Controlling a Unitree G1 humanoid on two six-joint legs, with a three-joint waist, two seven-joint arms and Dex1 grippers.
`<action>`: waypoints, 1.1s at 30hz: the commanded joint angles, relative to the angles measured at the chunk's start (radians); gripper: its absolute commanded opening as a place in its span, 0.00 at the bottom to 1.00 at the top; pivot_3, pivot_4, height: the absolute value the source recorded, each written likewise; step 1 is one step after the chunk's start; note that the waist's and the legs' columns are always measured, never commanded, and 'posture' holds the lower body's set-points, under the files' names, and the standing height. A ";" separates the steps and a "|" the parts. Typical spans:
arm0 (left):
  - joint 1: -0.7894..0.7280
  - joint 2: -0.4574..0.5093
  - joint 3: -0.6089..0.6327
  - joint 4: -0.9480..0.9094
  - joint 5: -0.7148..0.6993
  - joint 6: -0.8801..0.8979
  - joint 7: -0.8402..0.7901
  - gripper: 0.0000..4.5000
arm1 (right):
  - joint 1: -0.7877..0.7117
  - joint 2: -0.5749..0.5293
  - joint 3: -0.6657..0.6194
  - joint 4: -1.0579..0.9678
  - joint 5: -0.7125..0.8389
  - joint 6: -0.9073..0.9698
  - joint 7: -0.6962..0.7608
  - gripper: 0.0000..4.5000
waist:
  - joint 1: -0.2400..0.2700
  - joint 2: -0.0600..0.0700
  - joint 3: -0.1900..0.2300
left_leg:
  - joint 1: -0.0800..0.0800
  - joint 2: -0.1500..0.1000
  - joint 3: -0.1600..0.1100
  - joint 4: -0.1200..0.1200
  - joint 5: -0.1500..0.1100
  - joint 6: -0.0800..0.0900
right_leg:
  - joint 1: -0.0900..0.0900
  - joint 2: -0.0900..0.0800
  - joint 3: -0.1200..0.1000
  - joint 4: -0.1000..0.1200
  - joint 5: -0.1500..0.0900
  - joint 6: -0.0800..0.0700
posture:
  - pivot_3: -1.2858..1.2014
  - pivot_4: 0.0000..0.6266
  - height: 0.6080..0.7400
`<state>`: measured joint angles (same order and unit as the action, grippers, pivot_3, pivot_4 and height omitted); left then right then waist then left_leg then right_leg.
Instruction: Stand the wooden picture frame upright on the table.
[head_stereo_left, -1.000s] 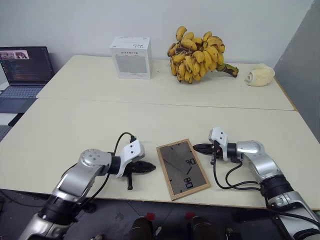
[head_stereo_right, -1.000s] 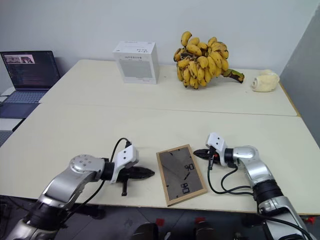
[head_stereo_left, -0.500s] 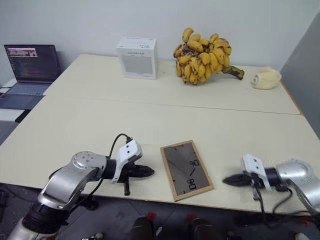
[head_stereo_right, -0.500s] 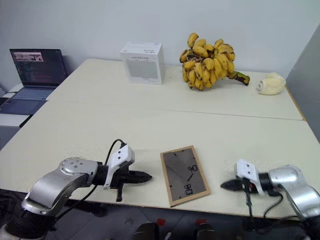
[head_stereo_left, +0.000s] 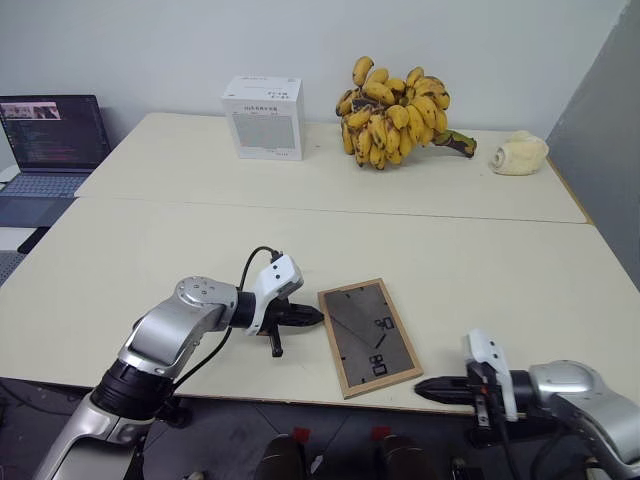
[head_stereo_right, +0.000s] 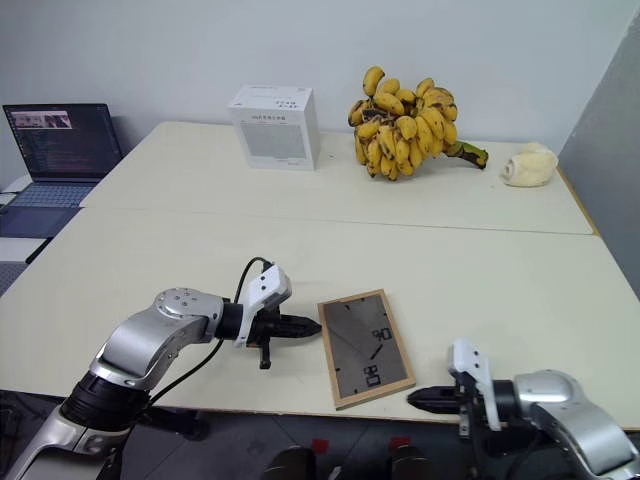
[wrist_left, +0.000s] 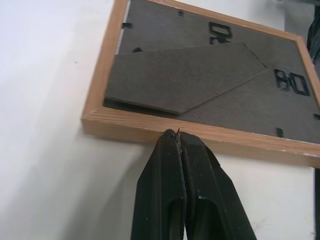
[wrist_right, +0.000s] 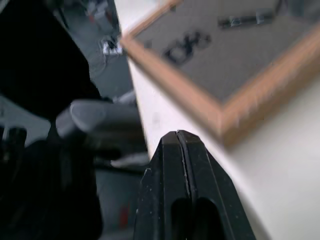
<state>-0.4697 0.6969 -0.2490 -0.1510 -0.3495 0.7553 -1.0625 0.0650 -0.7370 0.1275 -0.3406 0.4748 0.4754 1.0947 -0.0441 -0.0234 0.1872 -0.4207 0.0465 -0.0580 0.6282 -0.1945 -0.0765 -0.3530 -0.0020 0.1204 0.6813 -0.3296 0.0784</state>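
The wooden picture frame (head_stereo_left: 368, 337) lies flat, back side up, near the front edge of the table (head_stereo_left: 300, 230). Its dark grey back shows the stand flap (wrist_left: 185, 80) and black "80 90" marks. My left gripper (head_stereo_left: 318, 316) is shut, and its tips (wrist_left: 176, 132) sit right at the frame's left wooden edge; I cannot tell whether they touch it. My right gripper (head_stereo_left: 420, 385) is shut and empty. It hovers at the table's front edge, just right of the frame's near corner (wrist_right: 225, 120) and apart from it.
Along the back of the table stand a white printed box (head_stereo_left: 263, 117), a big bunch of bananas (head_stereo_left: 395, 110) and a pale lumpy object (head_stereo_left: 518, 153). A laptop (head_stereo_left: 50, 135) sits off the left side. A grey panel (head_stereo_left: 610, 150) rises at the right.
My right gripper has pulled back from the frame's right edge to the table's front edge. My left gripper has moved right, up to the frame's left edge. The frame has stayed put.
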 joint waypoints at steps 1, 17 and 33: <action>-0.031 -0.004 -0.004 0.001 0.006 -0.023 -0.013 0.00 | -0.037 0.051 0.039 0.007 -0.010 0.012 -0.037 0.00 | 0.000 0.000 0.000 | 0.000 0.000 0.000 0.000 0.000 0.000 | 0.000 0.000 0.000 0.000 0.000 0.000 | 0.52 0.24 1.00; -0.097 -0.057 0.047 0.102 0.057 -0.050 0.061 0.00 | -0.239 0.160 0.095 0.149 -0.052 0.034 -0.059 0.00 | -0.004 0.000 0.000 | 0.000 0.000 -0.001 0.000 0.000 0.000 | 0.000 0.000 -0.001 0.000 0.000 0.000 | 0.52 0.24 1.00; 0.008 -0.067 0.055 0.095 0.116 -0.012 0.224 0.00 | -0.228 0.165 0.108 0.147 -0.059 0.034 -0.057 0.00 | -0.006 0.000 0.000 | 0.000 0.000 -0.001 -0.001 0.000 0.000 | 0.000 0.000 -0.001 0.000 0.000 0.000 | 0.52 0.24 1.00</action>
<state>-0.4493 0.6488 -0.1670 -0.0732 -0.2615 0.7790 -0.8597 -0.1455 -0.5818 0.2232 -0.1795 0.4135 0.5071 1.0328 -0.0506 -0.0236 0.1874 -0.4208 0.0467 -0.0586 0.6272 -0.1945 -0.0765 -0.3535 -0.0019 0.1196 0.6815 -0.3294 0.0785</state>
